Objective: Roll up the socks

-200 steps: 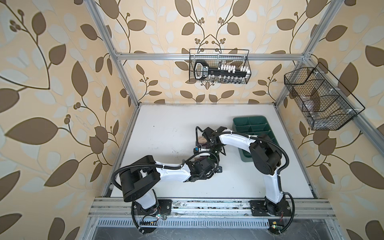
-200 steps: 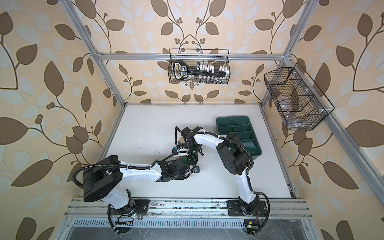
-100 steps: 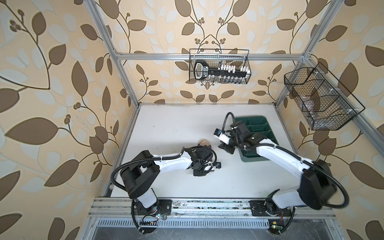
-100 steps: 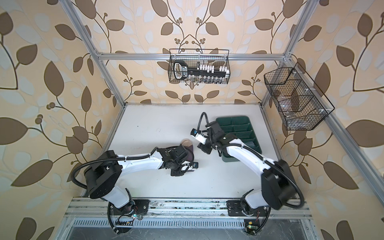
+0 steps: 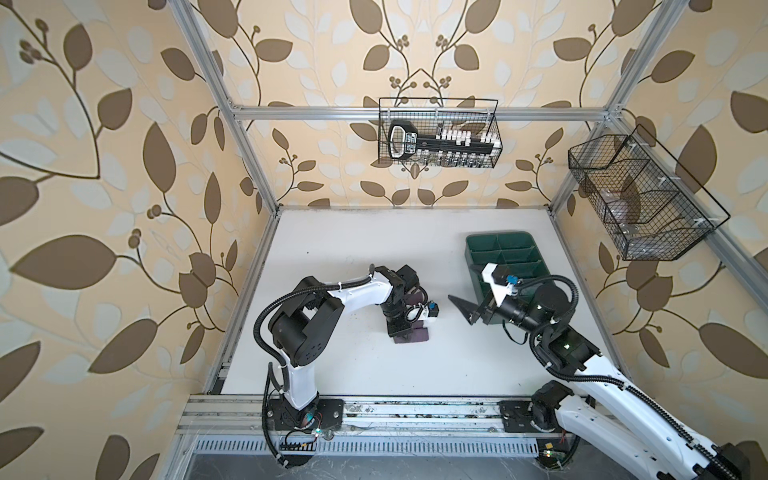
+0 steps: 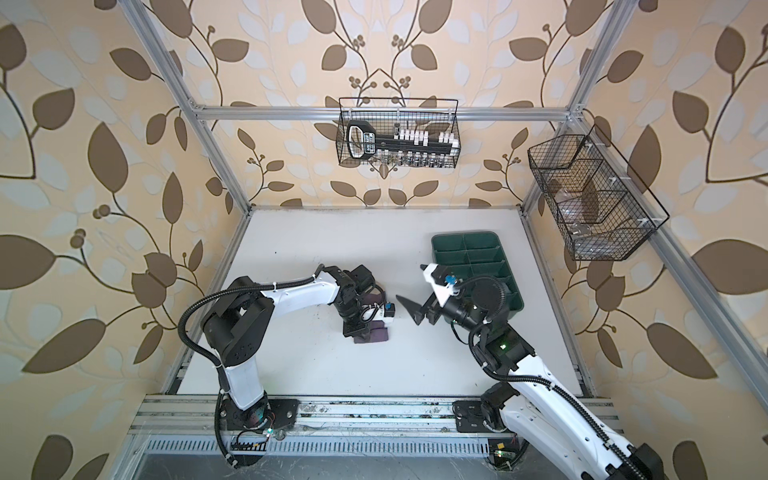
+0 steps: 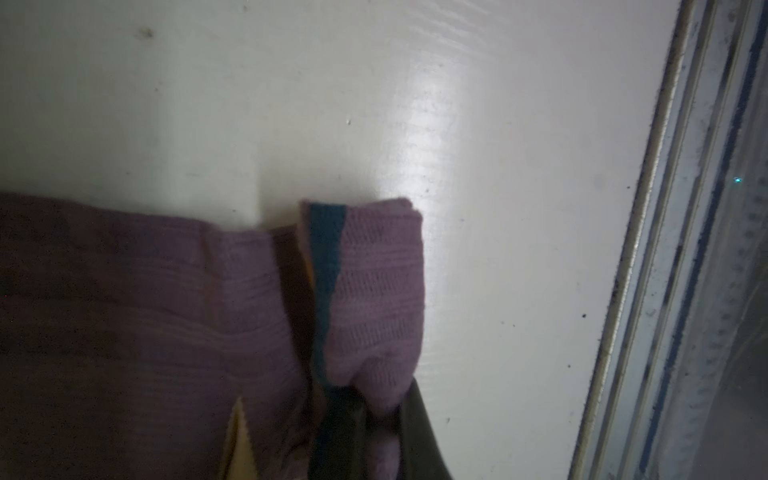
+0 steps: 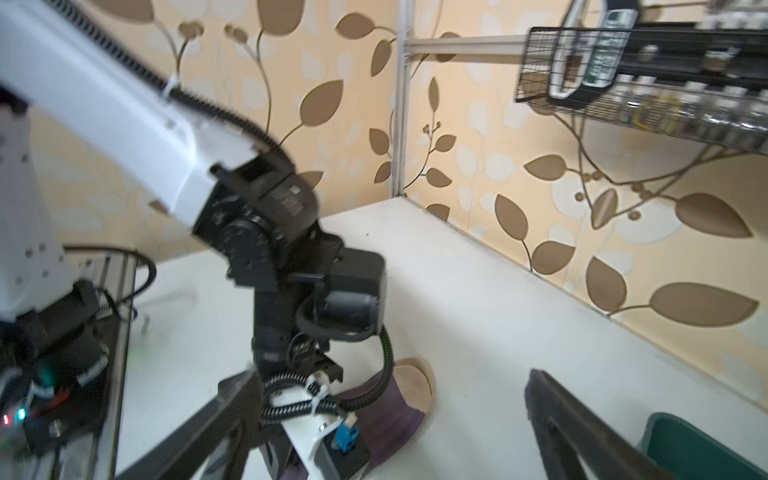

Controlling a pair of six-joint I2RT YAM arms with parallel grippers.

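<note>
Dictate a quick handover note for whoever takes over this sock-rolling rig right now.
Left gripper: jaws shut on a folded end of the purple sock, down at the table.
Right gripper: jaws open, empty, in the air between that sock and the green tray.
Done: one end of the purple sock is folded over; its tan toe lies flat.
Left: finish the roll. No second sock is visible, possibly hidden underneath.

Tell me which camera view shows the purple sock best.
The left wrist view: the purple sock is close up, showing its knit, navy stripe and folded end. Both top views show only a small purple patch beside the left arm. The right wrist view shows its tan toe, blurred, behind that arm.
</note>
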